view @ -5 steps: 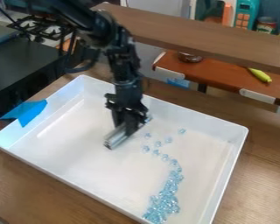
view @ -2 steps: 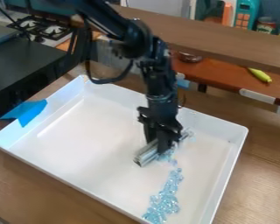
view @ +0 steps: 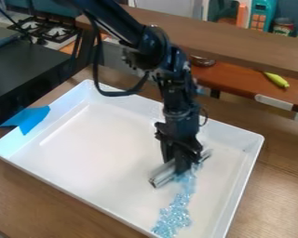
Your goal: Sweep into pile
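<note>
My gripper [view: 181, 166] hangs low over the right half of the white tray [view: 83, 153], shut on a silvery bar-shaped sweeper [view: 162, 175]. The bar lies slantwise close to the tray floor, its near end to the lower left and its far end poking out at the upper right of the fingers. Clear light-blue pieces [view: 172, 217] form a band from just beside the bar down to the tray's near wall, thickest at the bottom. Some pieces by the bar are partly hidden behind it and the gripper.
The tray's raised walls surround the gripper on all sides. Blue tape [view: 30, 119] is stuck over the left wall. Behind the tray stand a raised wooden beam [view: 226, 44], a toy stove [view: 43, 30] and an orange-brown counter with a yellow-green toy [view: 276, 79] on it.
The gripper and bar have moved right and toward the camera across the tray. The scattered pieces at the upper end now sit closer together, against the band.
</note>
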### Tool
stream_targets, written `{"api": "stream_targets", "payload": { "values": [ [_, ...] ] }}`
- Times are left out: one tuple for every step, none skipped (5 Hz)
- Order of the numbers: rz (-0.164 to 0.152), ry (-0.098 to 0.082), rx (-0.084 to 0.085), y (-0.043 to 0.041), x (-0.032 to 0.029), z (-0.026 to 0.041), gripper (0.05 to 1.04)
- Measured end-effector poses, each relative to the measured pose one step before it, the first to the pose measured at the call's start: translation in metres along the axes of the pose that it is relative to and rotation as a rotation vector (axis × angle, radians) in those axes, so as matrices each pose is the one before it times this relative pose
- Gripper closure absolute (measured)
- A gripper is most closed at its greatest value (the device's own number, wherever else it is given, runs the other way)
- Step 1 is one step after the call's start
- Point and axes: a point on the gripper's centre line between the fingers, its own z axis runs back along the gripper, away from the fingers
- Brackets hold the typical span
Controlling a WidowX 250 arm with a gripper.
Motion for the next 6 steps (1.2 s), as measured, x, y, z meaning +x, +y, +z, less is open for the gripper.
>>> {"api": "stream_targets", "payload": {
  "values": [
    [-0.0358,0.0020,-0.0095,-0.01769,-0.00677,-0.00091,0.711],
    [-0.0230,0.0091,-0.0093,-0.00957,-0.00482,-0.00148,0.711],
    [-0.0080,-0.0045,-0.0080,-0.00181,-0.00117,-0.00037,0.712],
    [0.0244,-0.0284,0.0099,0.01657,-0.00291,0.00532,0.711],
    [0.0248,-0.0485,0.0374,0.02870,-0.00421,0.00836,0.711],
    [0.0013,-0.0637,0.0392,0.01982,-0.00084,0.01395,0.711]
  ]
}}
